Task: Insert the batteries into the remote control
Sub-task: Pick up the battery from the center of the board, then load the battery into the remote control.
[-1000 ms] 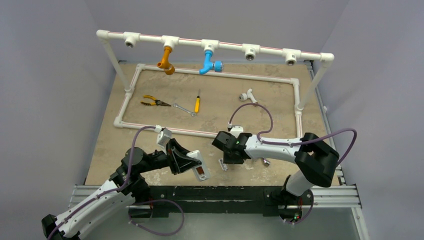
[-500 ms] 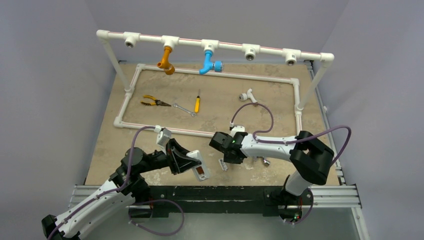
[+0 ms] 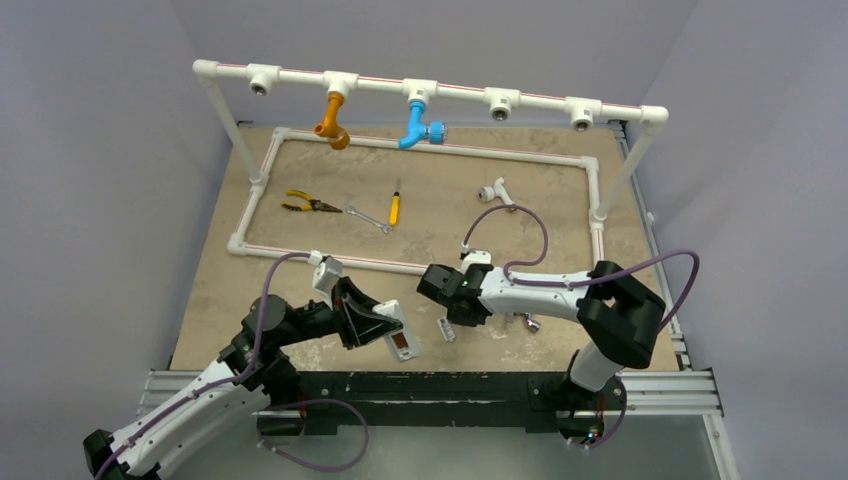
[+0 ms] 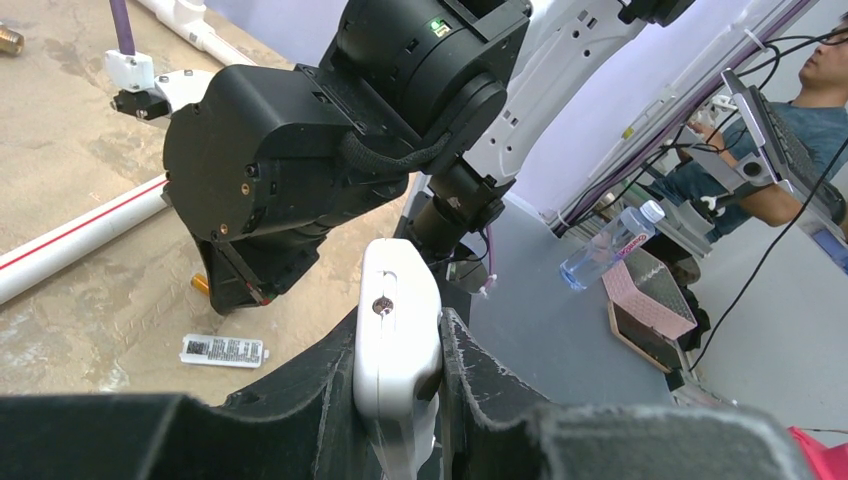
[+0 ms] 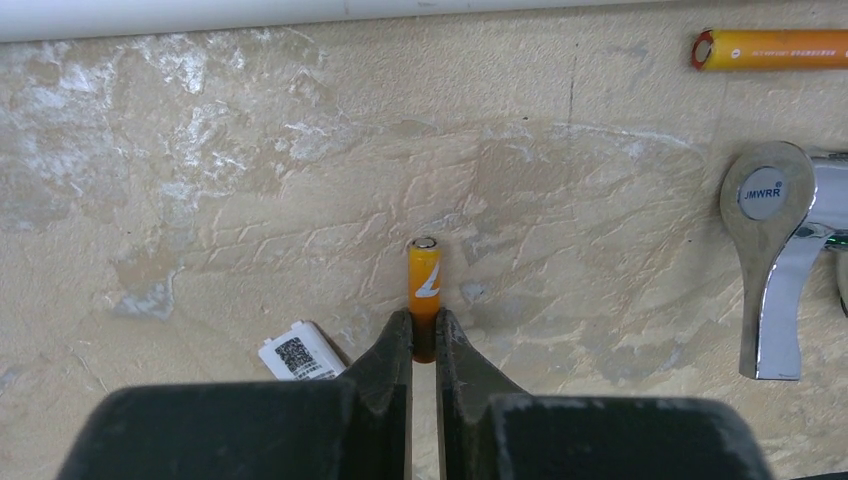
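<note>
The jaws of the right gripper [image 5: 423, 325] are closed on the near end of one battery [image 5: 424, 285]. Most of its orange body and its metal cap project beyond the fingertips. The battery is at the bench [image 5: 200, 200] surface; whether it is lifted clear cannot be told. The end grip presumably leaves the free end available for entry into the bay first.

The jaws of the left gripper [image 4: 398, 345] are clamped on the front and back faces of the remote control [image 4: 395, 290]. The handset is held raised near the front edge of the bench, just beside the right gripper. In the top view the recessed back faces upward, so the bay is presented for loading. An orange patch is seen in the bay; a battery already seated there is likely but unconfirmed.

A small white plate with a printed code [image 5: 300, 360], probably the bay cover, lies just beside the gripped battery. A chrome tap lever [image 5: 770, 250] lies apart from it.
</note>
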You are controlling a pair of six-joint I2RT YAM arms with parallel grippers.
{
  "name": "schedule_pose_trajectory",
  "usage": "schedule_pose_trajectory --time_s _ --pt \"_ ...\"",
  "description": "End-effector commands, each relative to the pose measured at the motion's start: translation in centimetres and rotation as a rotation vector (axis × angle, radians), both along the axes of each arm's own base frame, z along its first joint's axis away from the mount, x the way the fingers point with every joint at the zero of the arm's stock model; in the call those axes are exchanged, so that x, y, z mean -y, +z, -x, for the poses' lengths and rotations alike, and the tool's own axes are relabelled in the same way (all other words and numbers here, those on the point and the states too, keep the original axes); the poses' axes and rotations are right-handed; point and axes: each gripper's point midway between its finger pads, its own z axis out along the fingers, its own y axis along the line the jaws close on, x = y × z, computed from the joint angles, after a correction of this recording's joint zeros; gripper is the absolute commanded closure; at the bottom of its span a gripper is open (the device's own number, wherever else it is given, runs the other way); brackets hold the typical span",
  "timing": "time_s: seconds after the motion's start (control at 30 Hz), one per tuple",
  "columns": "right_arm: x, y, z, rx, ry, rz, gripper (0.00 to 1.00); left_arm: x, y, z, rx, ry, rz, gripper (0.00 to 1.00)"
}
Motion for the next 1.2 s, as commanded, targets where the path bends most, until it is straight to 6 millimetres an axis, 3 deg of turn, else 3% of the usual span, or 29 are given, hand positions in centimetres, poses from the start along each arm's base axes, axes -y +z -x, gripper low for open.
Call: schedule_pose_trajectory --time_s 0.0,0.17,0.43,0.6,0.8,0.97,1.17 --pt "5.6 -2.5 1.7 -0.047 0.001 0.231 1.0 0.0 1.1 -0.2 0.03 0.014 0.026 1.0" --pt "3.7 0.1 0.7 0.041 0.091 0.116 1.0 -0.2 0.7 -1.3 -0.033 0.077 0.004 1.0" --pt "0.2 7.9 -0.2 0.271 0.391 -0.197 1.0 0.2 0.7 -2.7 -0.118 0.131 0.004 1.0" --pt "-0.9 13.6 0.7 0.389 0.585 -0.331 1.0 0.9 0.6 -3.1 -0.159 0.125 0.045 1.0" --pt "-4.0 20.0 3.5 0.409 0.802 -0.531 1.0 1.7 -0.7 -4.2 -0.24 0.138 0.107 1.0" --pt "-4.7 22.3 4.5 0.383 0.906 -0.539 1.0 2.4 -0.9 -5.2 -0.32 0.151 0.176 1.0" --pt "-4.9 24.6 4.4 0.493 0.954 -0.587 1.0 2.8 -1.9 -6.4 -0.416 0.194 0.186 1.0"
